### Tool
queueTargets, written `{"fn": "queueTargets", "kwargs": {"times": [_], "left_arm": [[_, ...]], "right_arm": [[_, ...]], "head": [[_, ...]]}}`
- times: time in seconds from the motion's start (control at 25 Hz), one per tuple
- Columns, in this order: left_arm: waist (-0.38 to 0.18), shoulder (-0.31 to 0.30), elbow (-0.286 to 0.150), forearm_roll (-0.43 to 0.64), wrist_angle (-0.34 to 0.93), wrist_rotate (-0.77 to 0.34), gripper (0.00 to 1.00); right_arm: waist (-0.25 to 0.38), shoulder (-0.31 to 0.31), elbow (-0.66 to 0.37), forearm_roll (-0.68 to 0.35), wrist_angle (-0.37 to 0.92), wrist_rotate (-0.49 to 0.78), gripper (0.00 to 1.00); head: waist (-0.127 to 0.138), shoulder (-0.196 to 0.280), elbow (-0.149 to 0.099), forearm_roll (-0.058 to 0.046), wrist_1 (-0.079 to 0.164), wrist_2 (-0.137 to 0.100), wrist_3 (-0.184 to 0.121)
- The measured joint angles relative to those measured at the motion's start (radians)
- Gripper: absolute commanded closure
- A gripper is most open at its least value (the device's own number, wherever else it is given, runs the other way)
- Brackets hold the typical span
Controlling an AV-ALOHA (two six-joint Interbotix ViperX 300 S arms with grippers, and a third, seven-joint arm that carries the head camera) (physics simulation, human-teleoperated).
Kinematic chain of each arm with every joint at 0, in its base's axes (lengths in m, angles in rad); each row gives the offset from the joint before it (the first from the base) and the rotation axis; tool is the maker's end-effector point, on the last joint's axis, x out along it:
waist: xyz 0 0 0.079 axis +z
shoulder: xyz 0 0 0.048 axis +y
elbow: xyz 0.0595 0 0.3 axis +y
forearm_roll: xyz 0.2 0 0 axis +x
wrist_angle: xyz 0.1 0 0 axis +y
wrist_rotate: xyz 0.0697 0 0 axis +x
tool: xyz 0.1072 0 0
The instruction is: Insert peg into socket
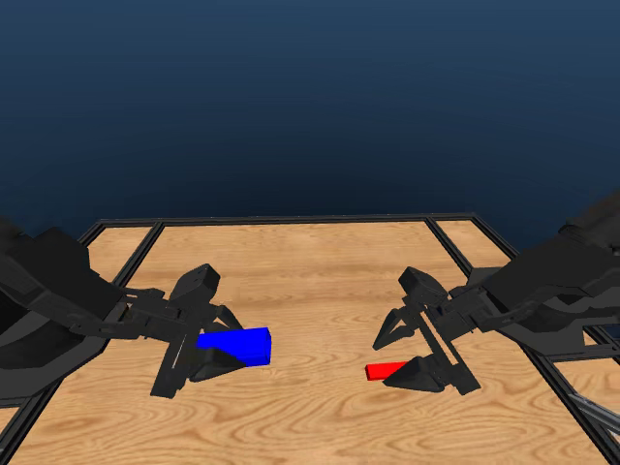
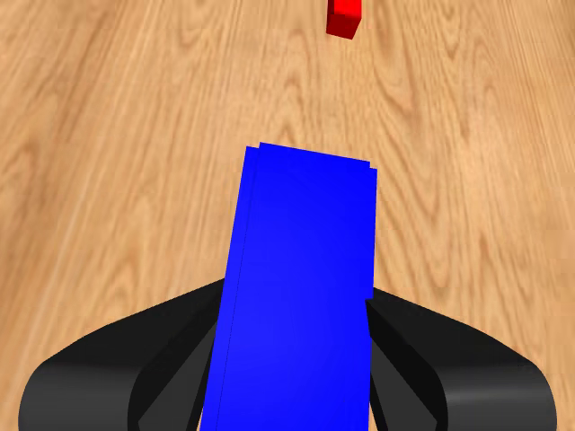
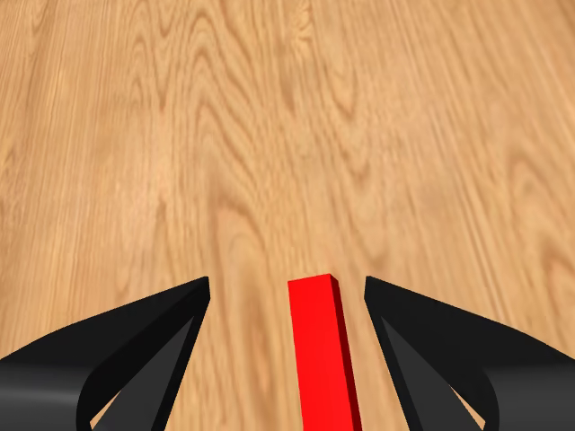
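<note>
Left gripper (image 1: 208, 360) clasps socket (image 1: 235, 345); right gripper (image 1: 412, 349) straddles peg (image 1: 384, 371), untouched.

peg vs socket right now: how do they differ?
Colour: the peg is red, the socket blue. Build: the peg is a slim bar, the socket a wider, thicker block. Grip: the left hand has its jaws against the socket's sides; the right hand straddles the peg with gaps both sides. Both are plain rectangular pieces.

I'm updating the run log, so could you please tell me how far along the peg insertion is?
Early stage. Done: each arm has reached its part. In hand: the left tool has its jaws against the blue socket; the right tool straddles the red peg with gaps either side. Left: gripping the peg, lifting both, aligning, inserting.
</note>
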Motion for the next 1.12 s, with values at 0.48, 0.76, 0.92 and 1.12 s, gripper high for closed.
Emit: {"fn": "queueTargets", "kwargs": {"times": [0.48,0.76,0.92,1.12], "left_arm": [[-0.015,-0.058,-0.065,-0.001,0.038,0.075,1.00],[-0.018,-0.062,-0.067,0.012,0.049,0.039,1.00],[-0.021,-0.061,-0.080,0.023,0.063,0.037,1.00],[-0.023,-0.050,-0.098,0.048,0.108,0.021,1.00]], "right_arm": [[0.109,0.086,0.126,0.152,-0.189,0.131,1.00],[0.122,0.042,0.142,0.250,-0.286,-0.002,1.00],[0.079,-0.049,0.095,0.256,-0.274,-0.150,1.00],[0.005,-0.110,0.033,0.222,-0.227,-0.264,1.00]], "head": [[-0.042,-0.028,0.010,-0.023,0.056,-0.048,-0.021],[-0.045,-0.032,0.010,-0.022,0.061,-0.044,-0.013],[-0.036,-0.032,0.010,-0.016,0.056,-0.038,-0.009],[-0.009,-0.033,0.012,-0.004,0.045,-0.033,0.012]]}}
